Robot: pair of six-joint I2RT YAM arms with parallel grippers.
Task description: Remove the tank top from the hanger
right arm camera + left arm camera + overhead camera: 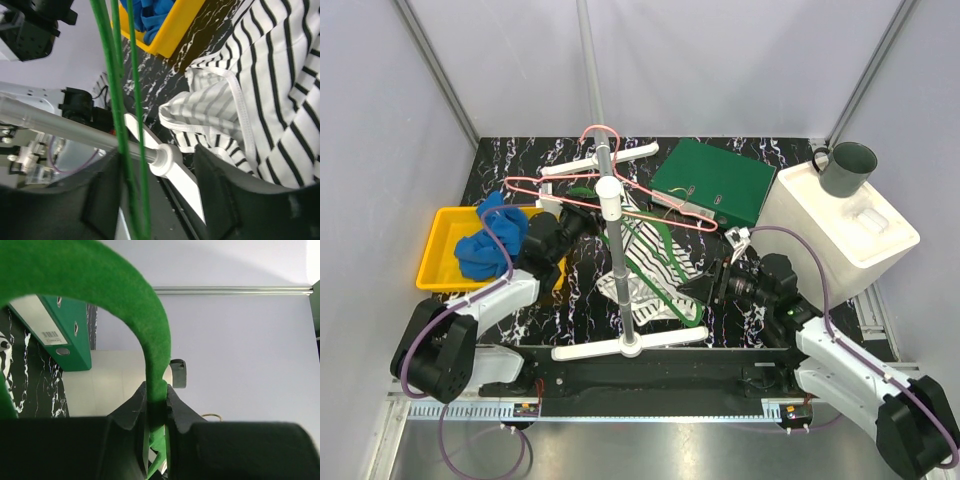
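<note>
The white tank top (645,285) with black stripes lies on the black marbled table beside the white stand. My left gripper (582,222) is shut on a green hanger's felt arm (125,285), which is pinched between its black jaws (156,390). In the right wrist view the striped tank top (270,100) lies bunched just beyond my right gripper (155,165), which is open. The hanger's thin green bars (116,90) cross in front of its left finger. From above, the right gripper (705,285) sits at the garment's right edge.
The stand's pole (615,250) rises from a white cross base (590,350) and carries a pink wire hanger (650,210). A yellow bin (440,255) holds blue cloth (490,240) at left. A green binder (715,180) lies behind; a white box (840,225) bears a dark mug (847,168).
</note>
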